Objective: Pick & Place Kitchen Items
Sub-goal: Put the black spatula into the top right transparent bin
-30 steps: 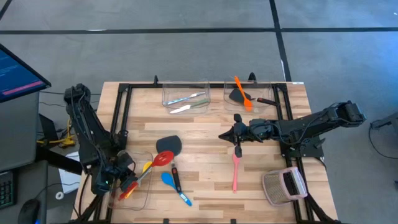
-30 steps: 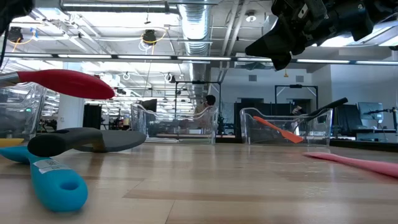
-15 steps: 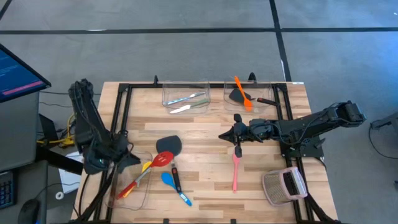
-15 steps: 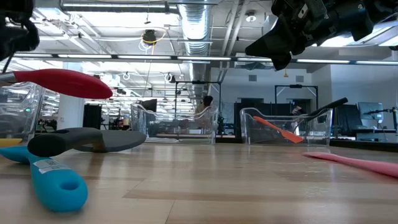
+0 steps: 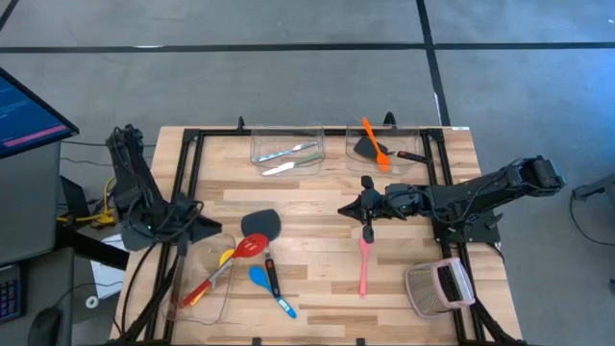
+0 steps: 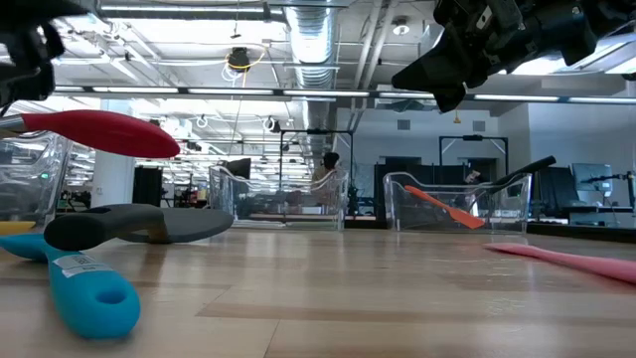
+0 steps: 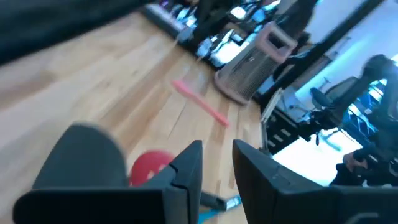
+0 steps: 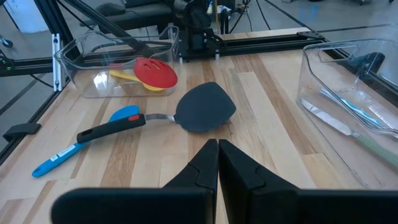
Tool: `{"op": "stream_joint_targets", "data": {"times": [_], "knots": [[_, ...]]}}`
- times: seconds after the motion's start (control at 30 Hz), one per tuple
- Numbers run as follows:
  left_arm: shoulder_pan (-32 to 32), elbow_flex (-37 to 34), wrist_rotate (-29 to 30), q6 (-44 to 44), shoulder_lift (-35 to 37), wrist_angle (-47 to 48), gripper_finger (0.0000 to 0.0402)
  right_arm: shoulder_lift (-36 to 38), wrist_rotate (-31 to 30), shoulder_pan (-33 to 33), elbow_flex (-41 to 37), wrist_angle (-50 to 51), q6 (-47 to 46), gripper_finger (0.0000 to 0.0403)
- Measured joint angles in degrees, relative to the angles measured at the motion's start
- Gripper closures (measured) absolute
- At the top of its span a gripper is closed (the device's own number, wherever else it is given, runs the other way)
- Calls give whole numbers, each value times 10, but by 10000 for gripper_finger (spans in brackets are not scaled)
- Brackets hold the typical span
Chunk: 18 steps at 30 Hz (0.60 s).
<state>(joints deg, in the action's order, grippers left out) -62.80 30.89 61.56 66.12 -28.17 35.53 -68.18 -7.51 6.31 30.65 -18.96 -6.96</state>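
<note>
Your right end effector [image 5: 346,208] hung with fingers together above the pink spatula [image 5: 364,266], which lay flat on the worktop [image 5: 317,192]; the left end effector [image 7: 216,163] was slightly apart, empty. Spatula looked light, stiff (thin handle): pinch mid-handle

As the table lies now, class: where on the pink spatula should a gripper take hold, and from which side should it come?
Grip the pink spatula around mid-handle, coming straight down from above. It lies flat and alone on the wood with clear table on both long sides, so fingers can probably straddle the thin shaft across its width. The right gripper, hovering just beyond its upper end, is nearest.
</note>
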Motion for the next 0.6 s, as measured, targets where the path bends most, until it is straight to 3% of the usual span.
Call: {"op": "stream_joint_targets", "data": {"times": [0.33,0.4,0.6], "knots": [[57,1,-13,-437,-41,-300,350,0,0,0,0,-1,0,395],[70,1,-16,-478,-55,-320,357,0,0,0,0,-1,0,395],[110,1,-16,-483,-113,-322,373,0,0,0,0,-1,0,395]]}}
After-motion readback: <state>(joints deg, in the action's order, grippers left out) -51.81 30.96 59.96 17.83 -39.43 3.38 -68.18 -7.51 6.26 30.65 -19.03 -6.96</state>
